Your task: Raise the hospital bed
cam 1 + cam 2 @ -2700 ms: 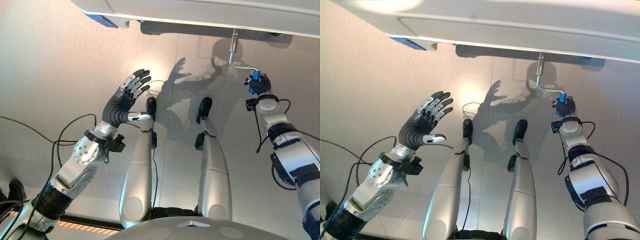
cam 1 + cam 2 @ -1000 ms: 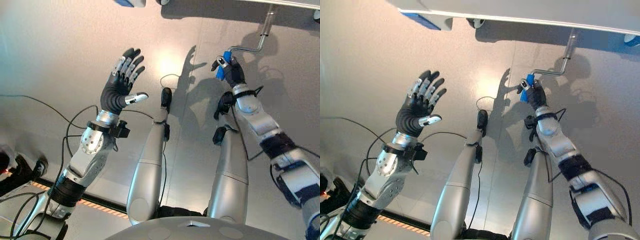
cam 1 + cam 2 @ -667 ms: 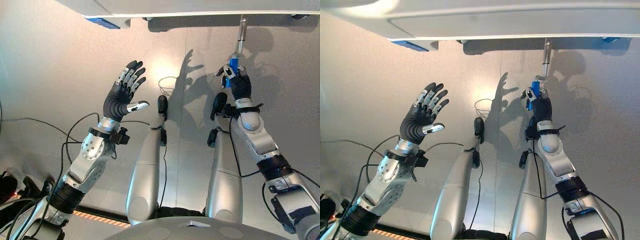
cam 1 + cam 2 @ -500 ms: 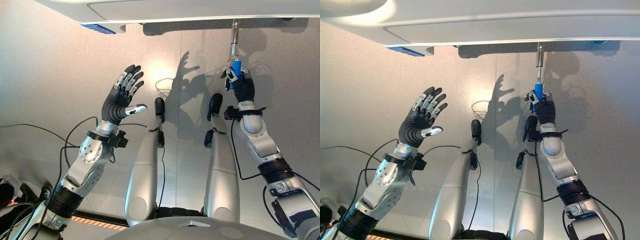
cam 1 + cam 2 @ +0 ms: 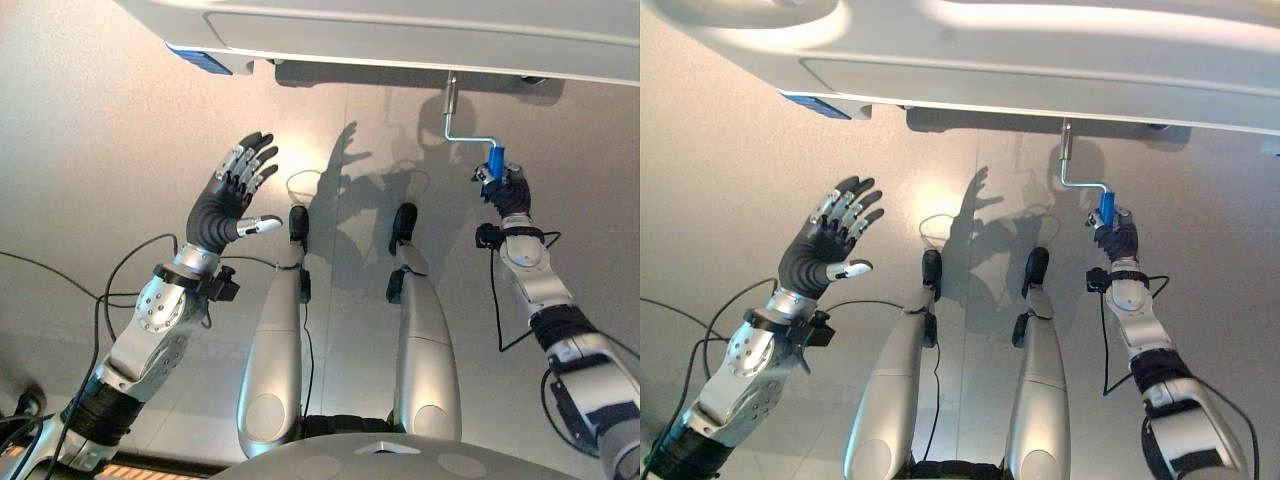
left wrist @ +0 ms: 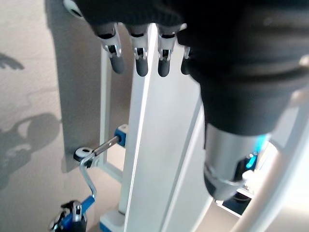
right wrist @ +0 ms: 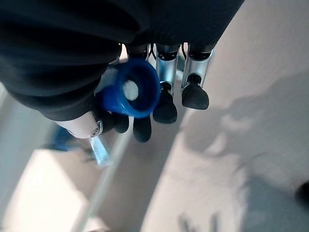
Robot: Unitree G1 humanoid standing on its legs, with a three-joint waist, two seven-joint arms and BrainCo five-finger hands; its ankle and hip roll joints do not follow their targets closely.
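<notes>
- Left hand point(image 5: 225, 205): raised over the floor point(image 5: 90, 150), fingers spread and straight, holding nothing, well apart from the crank.
- Hospital bed point(image 5: 1040, 60): its white frame runs along the far edge, above both hands.
- Crank point(image 5: 462, 125): hangs under the bed frame on the right side, bent arm ending in a blue handle point(image 5: 495, 160).
- Right hand point(image 5: 508, 192): fingers wrapped round the blue handle.

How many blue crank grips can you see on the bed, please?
1: the blue crank grip sits in the right hand, below the bed frame, at the crank's end. Others may be hidden.
</notes>
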